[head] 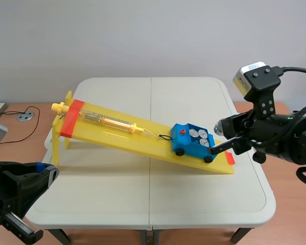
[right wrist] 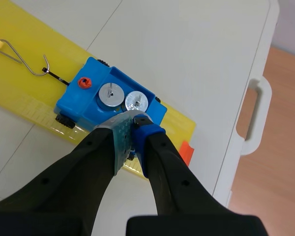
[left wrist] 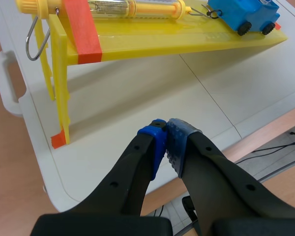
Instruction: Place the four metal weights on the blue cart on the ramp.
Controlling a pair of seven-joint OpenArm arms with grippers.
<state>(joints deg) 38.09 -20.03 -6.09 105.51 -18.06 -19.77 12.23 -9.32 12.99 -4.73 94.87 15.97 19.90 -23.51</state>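
The right jaws were together, tips at the blue cart (right wrist: 83,101) beside 2 weights (right wrist: 111,93). The left jaws, also together, held nothing above the worktop (left wrist: 137,98).

white folding table (head: 117,204), yellow ramp (head: 117,133) standing on it

Wht table (head: 117,186) — yel. spring scale (head: 110,121)

Scene view: camera between the arms at the near edge of the worktop (head: 158,204), raised, facing across it; the whole ramp (head: 117,139) shows. Left wrist view: off the near left corner, low, looking past the left arm's fingers (left wrist: 155,145) along the ramp toward the blue cart (left wrist: 238,14). Right wrist view: close above the cart near the right edge, facing steeply down. All three share ramp and cart.
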